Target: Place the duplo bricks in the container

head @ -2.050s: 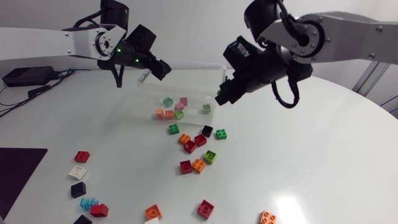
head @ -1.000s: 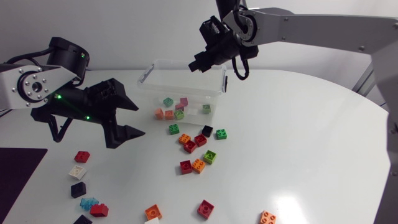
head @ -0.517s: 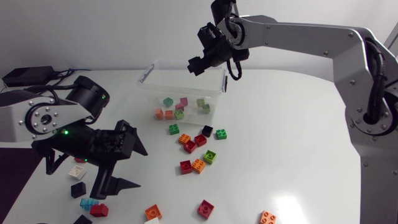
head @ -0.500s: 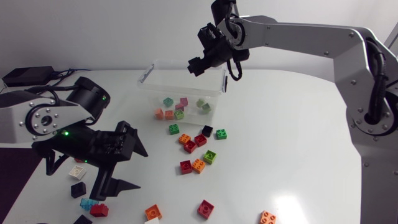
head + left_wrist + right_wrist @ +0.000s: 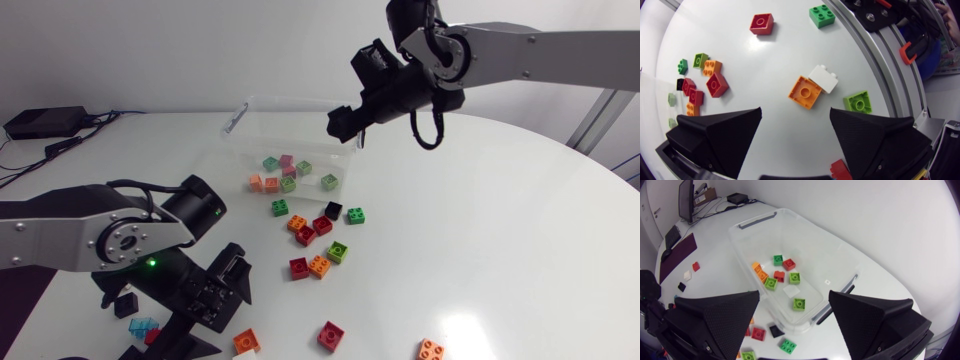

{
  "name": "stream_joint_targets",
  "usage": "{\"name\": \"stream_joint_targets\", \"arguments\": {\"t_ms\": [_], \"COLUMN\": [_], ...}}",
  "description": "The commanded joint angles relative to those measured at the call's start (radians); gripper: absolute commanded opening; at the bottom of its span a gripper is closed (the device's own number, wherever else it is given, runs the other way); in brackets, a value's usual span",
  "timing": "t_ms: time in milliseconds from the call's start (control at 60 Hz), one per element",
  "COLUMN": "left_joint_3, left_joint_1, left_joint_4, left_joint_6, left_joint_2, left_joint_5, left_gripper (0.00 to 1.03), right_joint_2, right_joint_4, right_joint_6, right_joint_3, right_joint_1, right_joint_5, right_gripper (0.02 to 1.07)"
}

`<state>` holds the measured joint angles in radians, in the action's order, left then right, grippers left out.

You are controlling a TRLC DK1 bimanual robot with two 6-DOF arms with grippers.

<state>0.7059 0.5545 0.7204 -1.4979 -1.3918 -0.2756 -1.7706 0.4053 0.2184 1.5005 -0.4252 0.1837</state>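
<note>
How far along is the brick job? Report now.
Done: several bricks lie in the container. In hand: nothing; both grippers are open, the right gripper above the container, the left gripper near an orange brick and a white brick. Left: many loose bricks on the table.

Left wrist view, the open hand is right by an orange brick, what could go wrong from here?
The orange brick touches a white brick, so the left hand may pinch both or shove the white one toward the table edge. The lime-green brick by that edge, beside one finger, could be knocked off.
</note>
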Motion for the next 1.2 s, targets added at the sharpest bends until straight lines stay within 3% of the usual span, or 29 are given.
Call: {"name": "stream_joint_targets", "arguments": {"t_ms": [0,250,350,567,750,1050,1183], "left_joint_3": [0.017,0.060,0.072,0.053,0.037,0.021,0.032], "left_joint_1": [0.028,0.087,0.090,0.093,0.107,0.091,0.051], "left_joint_4": [0.004,0.001,-0.001,-0.033,-0.059,-0.065,-0.065], "left_joint_6": [-0.061,-0.067,-0.065,-0.070,-0.058,-0.030,-0.019], "left_joint_2": [-0.053,-0.153,-0.174,-0.200,-0.207,-0.210,-0.205], "left_joint_5": [0.021,0.032,0.032,0.030,0.021,0.012,0.013], "left_gripper": [0.92,0.87,0.79,0.48,0.06,0.04,0.04], "right_joint_2": [0.074,0.257,0.310,0.389,0.415,0.365,0.303], "right_joint_4": [-0.013,-0.010,0.006,0.064,0.124,0.173,0.170], "right_joint_6": [0.026,0.055,0.059,0.059,0.052,0.035,0.026], "right_joint_3": [-0.102,-0.375,-0.451,-0.582,-0.654,-0.692,-0.692], "right_joint_1": [0.002,-0.044,-0.069,-0.158,-0.242,-0.373,-0.422], "right_joint_5": [0.013,0.023,0.022,-0.015,-0.053,-0.082,-0.082], "right_gripper": [1.03,1.03,1.02,1.02,1.02,1.02,1.02]}}
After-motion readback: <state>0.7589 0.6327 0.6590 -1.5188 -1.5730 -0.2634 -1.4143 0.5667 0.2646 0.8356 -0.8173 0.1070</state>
